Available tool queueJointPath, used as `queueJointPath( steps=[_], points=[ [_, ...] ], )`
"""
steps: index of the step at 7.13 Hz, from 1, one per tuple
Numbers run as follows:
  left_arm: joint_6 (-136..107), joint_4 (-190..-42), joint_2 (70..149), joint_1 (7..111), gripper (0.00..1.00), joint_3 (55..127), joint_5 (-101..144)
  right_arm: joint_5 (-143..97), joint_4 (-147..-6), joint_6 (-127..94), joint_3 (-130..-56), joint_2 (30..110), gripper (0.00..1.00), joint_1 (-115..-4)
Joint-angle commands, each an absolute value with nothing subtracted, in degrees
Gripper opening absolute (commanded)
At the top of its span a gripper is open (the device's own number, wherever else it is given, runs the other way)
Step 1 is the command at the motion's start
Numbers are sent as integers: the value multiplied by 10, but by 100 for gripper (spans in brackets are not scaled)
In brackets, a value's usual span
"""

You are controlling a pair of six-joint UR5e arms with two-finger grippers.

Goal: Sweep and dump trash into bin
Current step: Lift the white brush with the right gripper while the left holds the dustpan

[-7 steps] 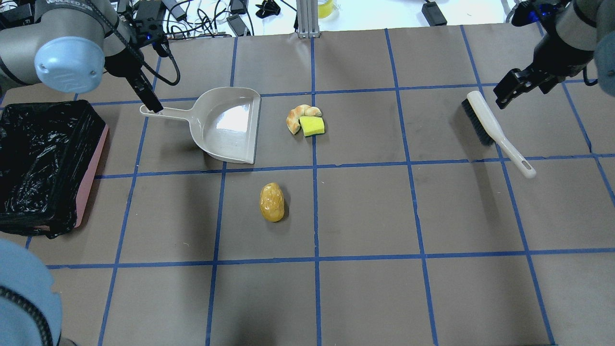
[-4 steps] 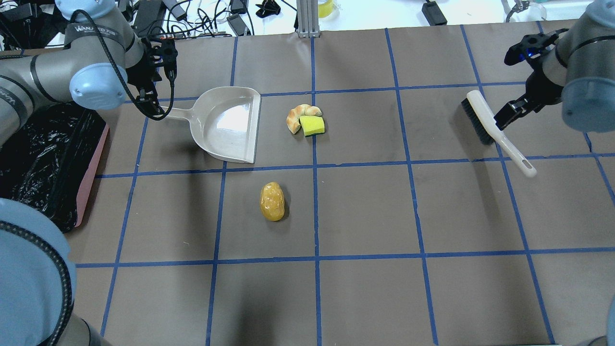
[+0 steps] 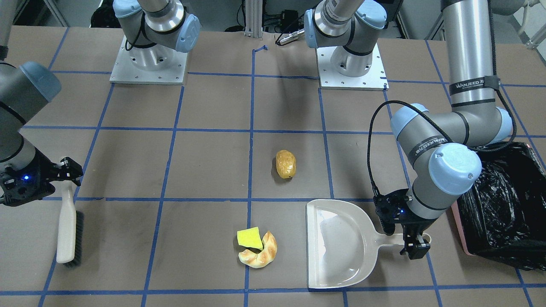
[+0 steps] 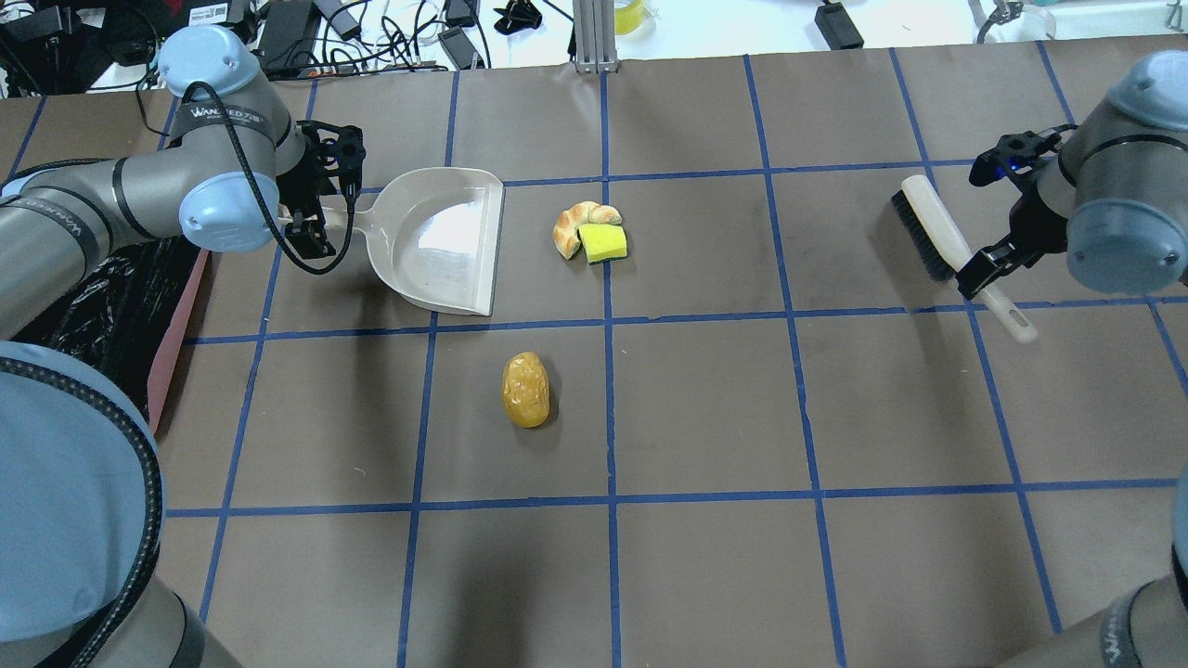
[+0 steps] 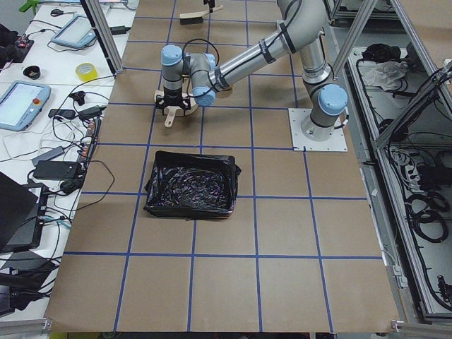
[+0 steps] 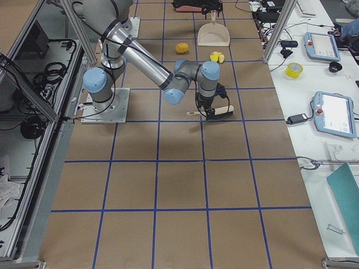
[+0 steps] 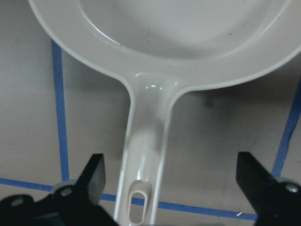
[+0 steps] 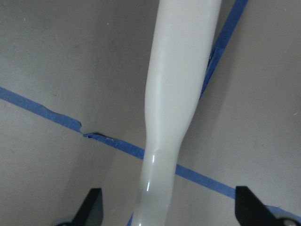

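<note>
Over the last second both arms had dropped and folded in toward their tools. The left gripper (image 3: 402, 240) had turned from the very tip of the dustpan's handle to hover over it closer to the pan. Its jaws were spread wide above the handle, and it held nothing. The right gripper (image 8: 169, 200) had come from beside the bristle head to the brush's handle. It too stood wide open above the handle, not yet closed on it.

The rectangular pink bin lined with crinkled black plastic (image 3: 499, 213) sat unmoved at the table's left edge, just left of the left gripper. The cream plastic dustpan (image 4: 436, 237) lay at the far left with its mouth facing right, and the cream brush with dark bristles (image 4: 928, 227) lay at the far right. Neither had shifted.

The trash had also stayed put. The golden curved croissant (image 4: 574, 223) touched the yellow-green wedge (image 4: 603, 243) just right of the dustpan's mouth. The yellow-brown lumpy potato (image 4: 525, 390) lay nearer and well apart from them. By the look of it, both approaches were still under way. Closing on the two handles came next, and no sweeping had begun.
</note>
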State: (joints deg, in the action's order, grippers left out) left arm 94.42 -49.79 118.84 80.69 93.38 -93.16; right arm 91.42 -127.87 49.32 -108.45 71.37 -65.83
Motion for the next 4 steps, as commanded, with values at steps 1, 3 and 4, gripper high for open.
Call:
queueJointPath(
  steps=[1, 3, 4],
  points=[
    [947, -494, 1215, 807, 100, 925, -915, 921, -1269, 495, -1099, 714, 93, -657],
    [946, -501, 1226, 808, 100, 939, -913, 957, -1250, 496, -1099, 714, 44, -657],
    [959, -495, 1227, 808, 100, 940, -913, 960, -1249, 495, -1098, 715, 14, -657]
  ],
)
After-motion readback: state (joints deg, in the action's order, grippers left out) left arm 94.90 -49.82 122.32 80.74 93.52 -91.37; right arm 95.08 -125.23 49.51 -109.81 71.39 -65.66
